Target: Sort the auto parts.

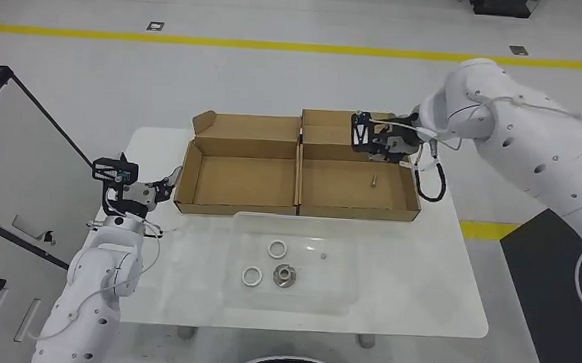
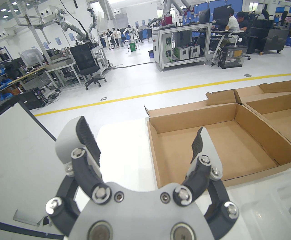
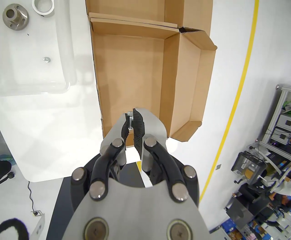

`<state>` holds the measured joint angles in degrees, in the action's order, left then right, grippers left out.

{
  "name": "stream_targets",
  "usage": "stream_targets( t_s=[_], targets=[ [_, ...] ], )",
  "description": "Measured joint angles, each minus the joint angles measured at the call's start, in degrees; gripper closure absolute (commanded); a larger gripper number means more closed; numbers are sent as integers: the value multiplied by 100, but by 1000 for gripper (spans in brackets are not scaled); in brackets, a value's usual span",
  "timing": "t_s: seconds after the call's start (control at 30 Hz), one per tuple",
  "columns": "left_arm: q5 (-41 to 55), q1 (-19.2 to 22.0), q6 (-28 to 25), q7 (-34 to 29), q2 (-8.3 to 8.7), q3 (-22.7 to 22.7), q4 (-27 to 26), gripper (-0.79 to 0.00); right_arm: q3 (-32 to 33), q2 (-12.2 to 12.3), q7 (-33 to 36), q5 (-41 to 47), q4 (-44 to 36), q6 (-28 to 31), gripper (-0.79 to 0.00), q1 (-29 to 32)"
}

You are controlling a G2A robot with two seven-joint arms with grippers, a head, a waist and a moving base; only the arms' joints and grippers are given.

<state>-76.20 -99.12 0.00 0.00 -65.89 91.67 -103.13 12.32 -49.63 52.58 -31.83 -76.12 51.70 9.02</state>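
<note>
My right gripper [image 3: 130, 113] hangs above the right cardboard box [image 1: 356, 190], shut on a small threaded bolt [image 3: 130, 122]. In the top view a small bolt-like piece [image 1: 370, 178] shows over that box's floor; whether it is the held one I cannot tell. On the clear tray [image 1: 299, 300] lie two white rings [image 1: 278, 249] [image 1: 252, 276], a metal flange hub [image 1: 285, 274] and a tiny bolt [image 1: 324, 252]. The left box [image 1: 239, 178] holds nothing. My left gripper [image 2: 140, 124] stands open beside that box's left end, with nothing between its fingers.
The two boxes sit side by side at the back of the white table [image 1: 415, 289], lids folded back. The tray lies in front of them, near the table's front edge. A white panel [image 2: 25, 145] borders the table on the left.
</note>
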Motion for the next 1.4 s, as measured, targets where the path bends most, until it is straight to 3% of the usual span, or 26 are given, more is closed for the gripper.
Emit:
stream_targets(
  t_s=[0.27,0.4,0.57,0.83,1.03,1.4],
  targets=[
    [0,0,0,0,0,0,0,-785,9,-1,-34,-34,-11,-43,0,25],
    [0,0,0,0,0,0,0,-785,-38,-88,119,-299,42,-583,0,140],
    [0,0,0,0,0,0,0,-785,-261,-494,683,-479,380,-1352,0,317],
    [0,0,0,0,0,0,0,-785,-257,-1376,936,-832,1544,-1845,0,724],
    [0,0,0,0,0,0,0,-785,-257,-1942,731,-926,2574,-2053,0,959],
    [0,0,0,0,0,0,0,-785,-257,-2655,516,-1097,3899,-1904,0,1154]
  ],
)
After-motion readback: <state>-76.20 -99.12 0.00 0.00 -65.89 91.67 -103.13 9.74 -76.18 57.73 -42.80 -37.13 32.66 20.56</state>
